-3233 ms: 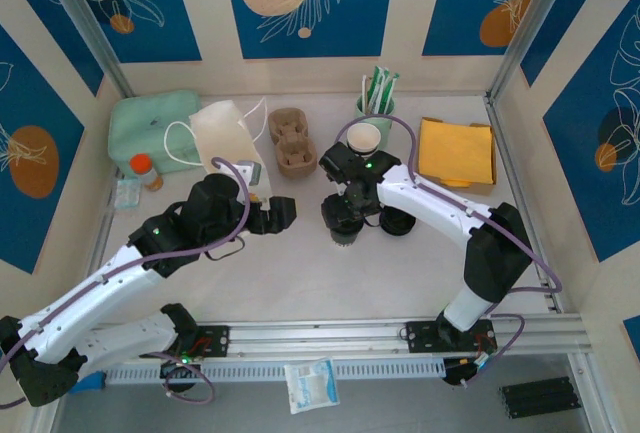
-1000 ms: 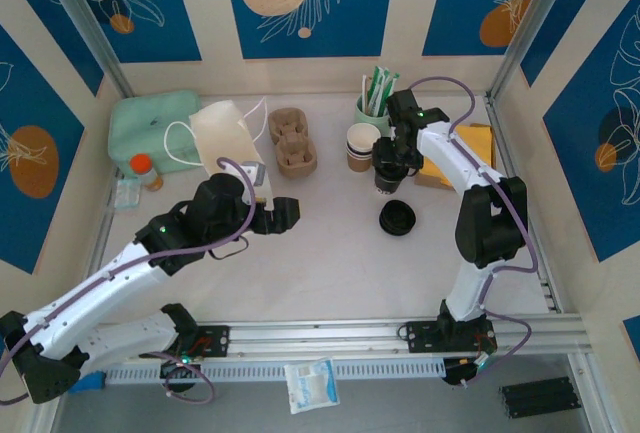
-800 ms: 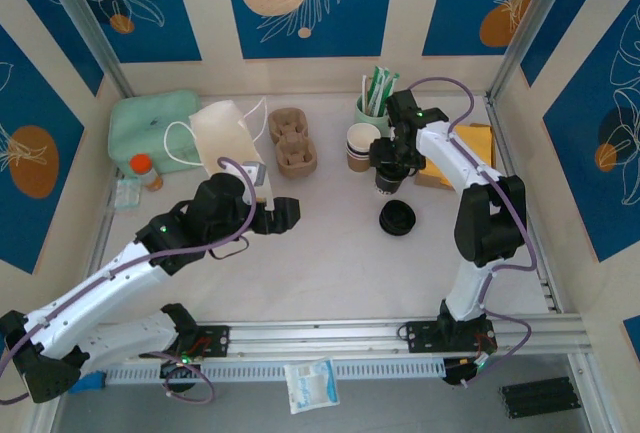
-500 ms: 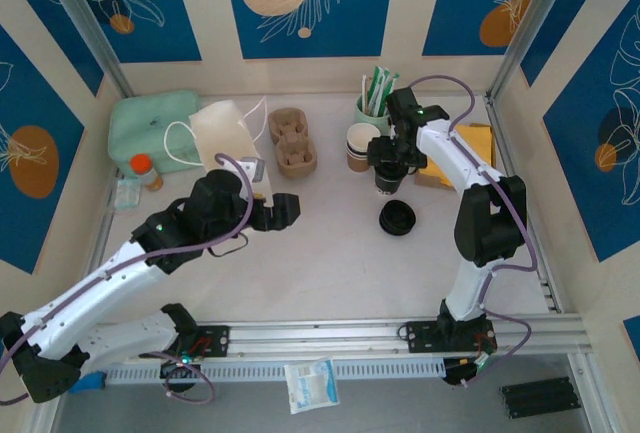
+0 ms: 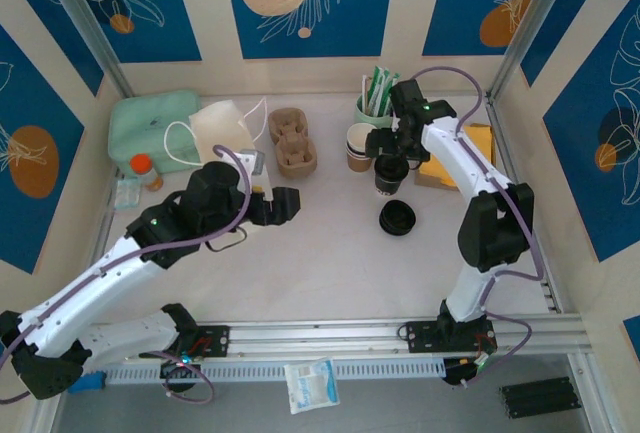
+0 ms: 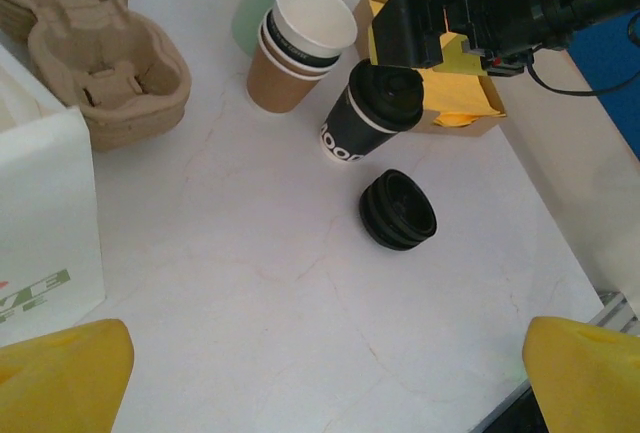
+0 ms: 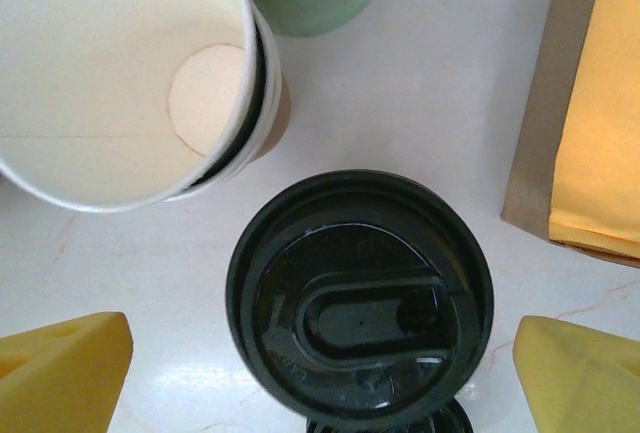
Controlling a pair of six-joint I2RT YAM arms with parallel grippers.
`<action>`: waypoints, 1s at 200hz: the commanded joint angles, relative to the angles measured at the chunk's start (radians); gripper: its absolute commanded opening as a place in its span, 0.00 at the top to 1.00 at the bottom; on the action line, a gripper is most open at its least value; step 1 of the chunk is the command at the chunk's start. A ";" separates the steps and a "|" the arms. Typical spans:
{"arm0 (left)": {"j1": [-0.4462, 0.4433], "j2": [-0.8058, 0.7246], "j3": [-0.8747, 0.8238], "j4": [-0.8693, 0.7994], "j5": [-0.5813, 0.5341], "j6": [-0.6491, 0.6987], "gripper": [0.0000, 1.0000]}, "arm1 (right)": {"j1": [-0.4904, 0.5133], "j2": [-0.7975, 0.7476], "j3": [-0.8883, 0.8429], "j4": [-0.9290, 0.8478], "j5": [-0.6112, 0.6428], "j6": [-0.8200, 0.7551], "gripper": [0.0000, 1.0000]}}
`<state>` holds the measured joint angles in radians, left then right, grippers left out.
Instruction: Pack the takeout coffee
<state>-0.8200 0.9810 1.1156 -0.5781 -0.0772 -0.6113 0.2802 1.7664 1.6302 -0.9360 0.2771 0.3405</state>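
- Your left end effector (image 5: 284, 205) hovers over the bench (image 5: 320, 263) just in front of the white paper bag (image 5: 222, 136). Its fingers are spread wide and there is nothing between them.
- The wells of the cardboard cup carrier (image 5: 292, 141) beside the bag are bare. You cannot see inside the bag.
- The takeout coffee (image 6: 375, 113) stands on its base on the bench with its lid pressed on. It is just beside the stack of lidless cups (image 5: 362, 145), and the loose lids (image 5: 397, 218) lie near it toward you.
- Your right end effector (image 5: 390, 149) hangs directly over the coffee. Its yellow fingers (image 7: 60, 373) are wide to either side of the lid and clear of it, gripping nothing.
- As I read it, the lidding is done and the packing is not. You still have to grip the cup, carry it left, and seat it in the carrier or the bag.
- Materials, left to right:
  - The bag is thin, smooth paper with cord handles, and likely to buckle if pushed.
  - The carrier is rough moulded pulp with round wells.
  - The stacked cups are tapered paper, white inside and brown outside.
  - The coffee cup is a dark tapered paper cup with pale lettering, and it may crush under a hard squeeze.
  - Its lid is round, glossy black plastic with a raised rim and an oval recess.
  - The loose lids match it and are nested together.
  - The bench is pale, smooth and faintly veined, so it is probably slick.
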 commanded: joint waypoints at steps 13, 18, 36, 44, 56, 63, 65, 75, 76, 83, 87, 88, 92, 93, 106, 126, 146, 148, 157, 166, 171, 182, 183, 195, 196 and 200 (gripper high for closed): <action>0.008 0.004 0.113 -0.088 -0.047 0.067 0.01 | 0.026 -0.113 0.046 -0.027 -0.067 0.018 0.05; 0.009 0.004 0.128 -0.100 -0.058 0.076 0.00 | 0.033 -0.122 0.047 -0.029 -0.075 0.020 0.06; 0.008 0.009 0.184 -0.146 -0.098 0.104 0.01 | 0.069 -0.154 0.036 -0.023 -0.111 0.033 0.08; 0.008 0.010 0.207 -0.164 -0.115 0.117 0.01 | 0.087 -0.166 0.025 -0.016 -0.127 0.046 0.09; 0.008 0.010 0.238 -0.193 -0.143 0.133 0.01 | 0.117 -0.182 0.002 0.011 -0.172 0.069 0.11; 0.010 0.011 0.252 -0.208 -0.160 0.142 0.00 | 0.133 -0.187 -0.012 0.027 -0.198 0.085 0.12; 0.009 0.011 0.257 -0.212 -0.164 0.144 0.00 | 0.138 -0.188 -0.015 0.032 -0.206 0.090 0.13; 0.010 0.008 0.275 -0.233 -0.185 0.154 0.00 | 0.161 -0.187 -0.030 0.055 -0.240 0.114 0.17; 0.011 0.008 0.277 -0.235 -0.187 0.155 0.01 | 0.163 -0.187 -0.032 0.057 -0.243 0.115 0.18; 0.011 0.006 0.285 -0.249 -0.203 0.159 0.01 | 0.178 -0.186 -0.042 0.076 -0.261 0.135 0.20; 0.011 0.005 0.289 -0.256 -0.210 0.161 0.01 | 0.187 -0.185 -0.052 0.089 -0.271 0.146 0.22; 0.011 0.005 0.289 -0.258 -0.212 0.162 0.01 | 0.189 -0.184 -0.054 0.092 -0.273 0.148 0.22; 0.011 0.004 0.292 -0.265 -0.219 0.162 0.01 | 0.196 -0.183 -0.060 0.107 -0.281 0.158 0.23; 0.012 0.004 0.292 -0.267 -0.221 0.162 0.01 | 0.198 -0.182 -0.062 0.110 -0.284 0.162 0.24; 0.013 0.000 0.290 -0.282 -0.233 0.159 0.01 | 0.216 -0.170 -0.088 0.157 -0.311 0.198 0.27; 0.013 -0.002 0.269 -0.291 -0.222 0.144 0.01 | 0.235 -0.132 -0.106 0.215 -0.335 0.242 0.32; 0.013 -0.006 0.240 -0.297 -0.194 0.130 0.01 | 0.249 -0.077 -0.111 0.256 -0.343 0.280 0.37; 0.013 -0.007 0.238 -0.296 -0.190 0.128 0.01 | 0.250 -0.071 -0.111 0.260 -0.344 0.285 0.37; 0.013 -0.008 0.224 -0.299 -0.175 0.122 0.01 | 0.253 -0.047 -0.115 0.281 -0.348 0.305 0.40; 0.012 -0.010 0.210 -0.300 -0.160 0.116 0.01 | 0.255 -0.027 -0.118 0.300 -0.353 0.324 0.42; 0.013 -0.011 0.204 -0.299 -0.150 0.115 0.01 | 0.257 -0.014 -0.119 0.313 -0.356 0.335 0.44; 0.013 -0.010 0.189 -0.294 -0.126 0.109 0.01 | 0.259 0.015 -0.118 0.335 -0.356 0.361 0.47; 0.013 -0.010 0.188 -0.294 -0.124 0.108 0.00 | 0.259 0.020 -0.118 0.338 -0.356 0.367 0.48; 0.012 -0.008 0.171 -0.284 -0.099 0.096 0.01 | 0.258 0.048 -0.116 0.359 -0.359 0.389 0.50; 0.011 -0.008 0.169 -0.282 -0.098 0.094 0.01 | 0.260 0.051 -0.116 0.360 -0.359 0.390 0.51; 0.011 -0.007 0.161 -0.276 -0.085 0.091 0.01 | 0.259 0.060 -0.115 0.367 -0.358 0.399 0.52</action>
<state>-0.8181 0.9829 1.3109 -0.8543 -0.2321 -0.4961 0.5312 1.7870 1.5227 -0.6373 -0.0483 0.6563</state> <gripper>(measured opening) 0.994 0.509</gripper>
